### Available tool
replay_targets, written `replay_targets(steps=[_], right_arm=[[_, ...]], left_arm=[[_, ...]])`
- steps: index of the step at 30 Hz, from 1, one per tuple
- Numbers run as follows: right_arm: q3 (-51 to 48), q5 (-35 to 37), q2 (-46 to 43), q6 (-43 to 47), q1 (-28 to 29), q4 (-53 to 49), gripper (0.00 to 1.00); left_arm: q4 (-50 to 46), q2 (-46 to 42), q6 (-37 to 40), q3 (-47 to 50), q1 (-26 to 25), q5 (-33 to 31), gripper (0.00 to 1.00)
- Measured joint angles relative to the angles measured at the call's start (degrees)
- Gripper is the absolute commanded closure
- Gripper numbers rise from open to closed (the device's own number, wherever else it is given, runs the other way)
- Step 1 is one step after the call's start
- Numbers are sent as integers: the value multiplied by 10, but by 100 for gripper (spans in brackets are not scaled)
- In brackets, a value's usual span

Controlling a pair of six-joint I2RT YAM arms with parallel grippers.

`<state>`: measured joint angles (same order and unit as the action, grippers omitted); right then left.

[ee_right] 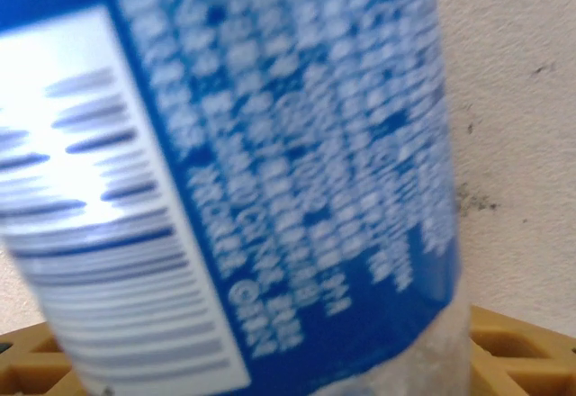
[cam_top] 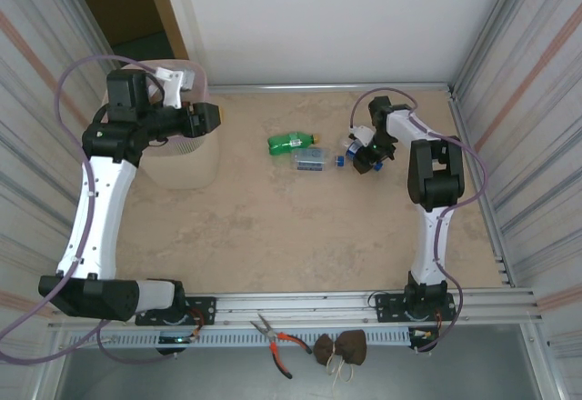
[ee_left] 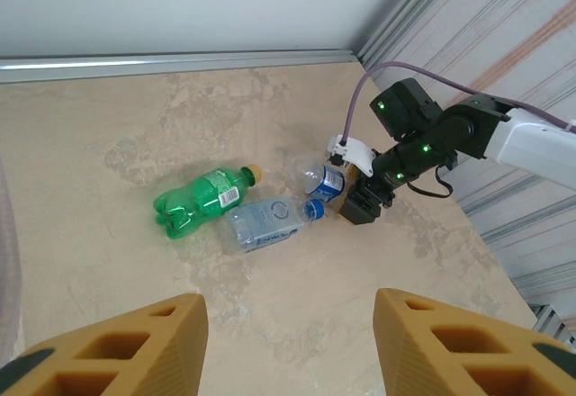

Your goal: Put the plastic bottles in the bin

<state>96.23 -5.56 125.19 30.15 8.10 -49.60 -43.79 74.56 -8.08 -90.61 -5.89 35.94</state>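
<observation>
From above, the left gripper (cam_top: 205, 116) is hovering over the pink bin (cam_top: 182, 171), far left; the right gripper (cam_top: 364, 160) is working near the green bottle (cam_top: 291, 143). Left wrist: its jaws are standing apart, empty. Right wrist: a blue-labelled bottle (ee_right: 270, 162) is lying between the fingers (ee_right: 522, 351); whether it is gripped cannot be told, so centring on its body before lifting seems wise.

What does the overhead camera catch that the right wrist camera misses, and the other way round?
Overhead adds the pink bin, the left gripper by it, a green bottle, a clear bottle and pliers. The right wrist adds the blurred barcode and small print on a blue label. Both take in that blue-labelled bottle, between the fingers of the right gripper.
</observation>
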Motion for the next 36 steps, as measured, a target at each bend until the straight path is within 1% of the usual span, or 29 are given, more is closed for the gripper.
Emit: replay_targets(steps=[9,15,20,23,27,32,36], right_arm=[[-50,-3,-39,-31,-3,22,49],[-79,-7,-108,-60,-4,44,52],[-103,-26,-184,-88,-7,69,53],[-120,-52,-233,-111,-7,85,54],[-142,-109,-304,-151,-7,115,55],[-169,-207,-388,-217,-7,163,56],[-190,-300,-444,-283,-7,221,56]], left_arm=[[20,0,-13,7,-9,1,49],[56,-7,-34,31,-11,7,49],[88,-15,-52,41,-24,16,49],[110,-19,-62,42,-39,21,48],[148,-22,-73,42,-68,26,46],[201,-22,-73,47,-109,35,43],[244,-22,-72,47,-139,45,41]])
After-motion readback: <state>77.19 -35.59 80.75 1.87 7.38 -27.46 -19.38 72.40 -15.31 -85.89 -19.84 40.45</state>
